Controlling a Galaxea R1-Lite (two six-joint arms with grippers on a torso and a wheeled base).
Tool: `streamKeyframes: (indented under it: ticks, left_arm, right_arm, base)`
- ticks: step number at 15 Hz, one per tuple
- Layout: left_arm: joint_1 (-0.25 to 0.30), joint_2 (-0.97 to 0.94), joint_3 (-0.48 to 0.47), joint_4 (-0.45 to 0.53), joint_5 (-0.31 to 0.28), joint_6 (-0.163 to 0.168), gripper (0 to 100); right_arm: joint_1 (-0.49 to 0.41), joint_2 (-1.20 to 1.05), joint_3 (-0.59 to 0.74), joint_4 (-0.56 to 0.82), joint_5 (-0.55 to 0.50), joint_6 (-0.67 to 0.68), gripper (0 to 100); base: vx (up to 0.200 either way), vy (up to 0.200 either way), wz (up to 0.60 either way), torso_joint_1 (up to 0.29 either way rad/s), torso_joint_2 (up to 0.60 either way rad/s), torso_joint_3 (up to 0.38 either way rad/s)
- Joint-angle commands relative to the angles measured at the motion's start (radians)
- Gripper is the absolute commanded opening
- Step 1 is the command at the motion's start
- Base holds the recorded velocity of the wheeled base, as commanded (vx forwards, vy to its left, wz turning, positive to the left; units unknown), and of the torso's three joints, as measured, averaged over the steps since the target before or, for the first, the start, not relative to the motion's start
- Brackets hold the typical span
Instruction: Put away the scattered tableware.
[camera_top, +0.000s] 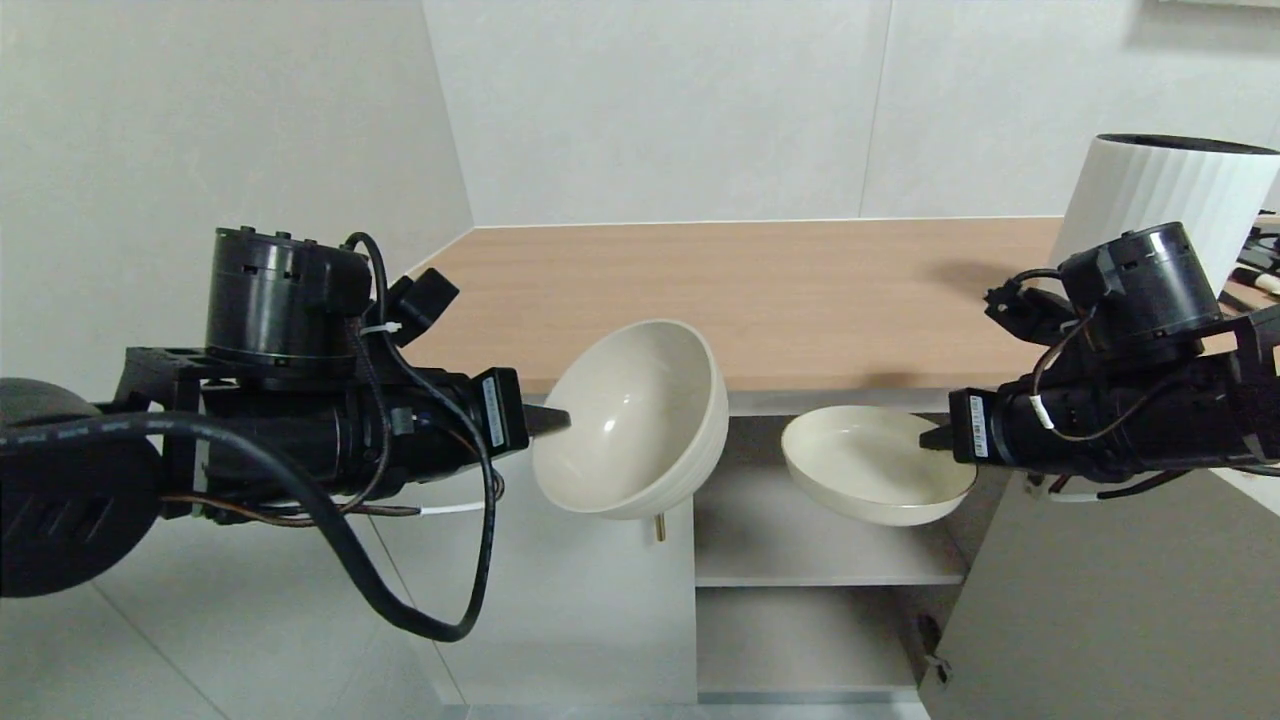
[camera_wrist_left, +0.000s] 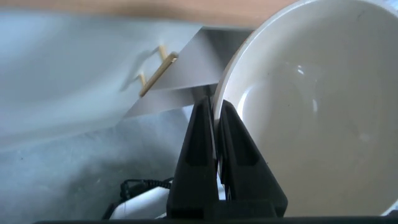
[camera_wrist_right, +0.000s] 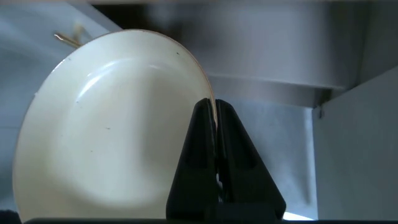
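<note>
My left gripper (camera_top: 552, 420) is shut on the rim of a deep cream bowl (camera_top: 632, 418), held in the air in front of the wooden counter's edge and tilted so its inside faces me. In the left wrist view its two fingers (camera_wrist_left: 202, 140) pinch the bowl (camera_wrist_left: 311, 106) rim. To the right, my right gripper (camera_top: 935, 437) is shut on the rim of a shallow cream plate (camera_top: 872, 462), held roughly level in front of the open cabinet. The right wrist view shows the plate (camera_wrist_right: 112, 124) clamped between the fingers (camera_wrist_right: 202, 140).
A wooden counter (camera_top: 780, 290) runs across the back against white walls. Below it an open cabinet has shelves (camera_top: 820, 555), with an open door at right (camera_top: 1100, 600). A white ribbed cylinder (camera_top: 1165, 200) stands on the counter at far right.
</note>
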Motion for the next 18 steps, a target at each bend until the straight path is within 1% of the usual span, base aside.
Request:
streamKeyframes:
  ticks: [1,8,13,16,17,18]
  left_arm:
    - [0.0,0.003,0.0,0.0,0.0,-0.001,0]
    - [-0.002,0.011,0.0,0.0,0.0,-0.001,0]
    - [-0.003,0.011,0.0,0.0,0.0,-0.001,0]
    - [-0.026,0.011,0.011,0.0,0.0,0.001,0]
    - [-0.045,0.012,0.017,0.003,-0.002,0.013,0]
    - [-0.056,0.021,0.034,0.006,-0.002,0.047,0]
  right_arm:
    - [0.001,0.005,0.004,0.0,0.002,-0.006,0]
    - [0.002,0.028,0.01,-0.002,0.002,-0.017,0]
    - [0.009,0.044,0.01,0.0,0.002,-0.017,0]
    - [0.039,0.125,0.018,-0.002,0.003,-0.059,0]
    - [0.056,0.189,0.016,-0.015,-0.003,-0.062,0]
    - [0.061,0.257,0.018,-0.063,-0.009,-0.055,0]
  base:
    - [0.0,0.0,0.0,-0.163,0.45,0.3]
    - [0.0,0.0,0.0,-0.108,0.42,0.313]
    - [0.0,0.0,0.0,-0.018,0.06,0.04]
    - [0.0,0.0,0.0,0.0,0.0,0.0]
    - [0.0,0.0,0.0,0.0,0.0,0.0]
    - [0.0,0.0,0.0,0.0,0.0,0.0]
